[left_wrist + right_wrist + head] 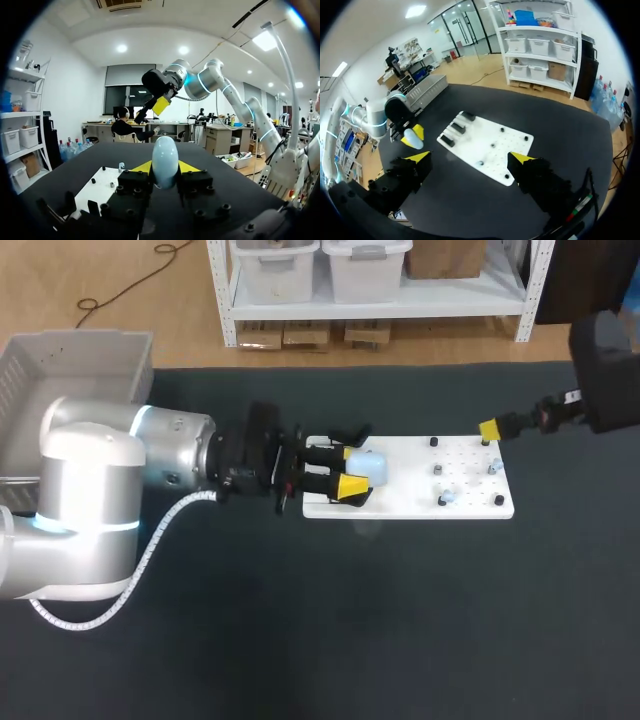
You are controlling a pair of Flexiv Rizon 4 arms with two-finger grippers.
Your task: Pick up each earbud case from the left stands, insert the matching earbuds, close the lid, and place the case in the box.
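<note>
One dark worktop [400, 620] carries everything; the grey box [70, 360] at its left corner shows nothing inside; the white board [420, 505] bears black stands [454, 128] and small earbuds [447, 497]; left jaws clamp the pale blue case [368, 467] just beside those stands; right jaws gape, holding nothing; best lift it straight and level, well clear of the stands.

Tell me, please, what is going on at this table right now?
The left end effector is shut on a pale blue earbud case, holding it at the left end of the white board. The right end effector is open and empty, near the board's far right corner. The grey box sits at the table's far left; the case is not in it yet.
</note>
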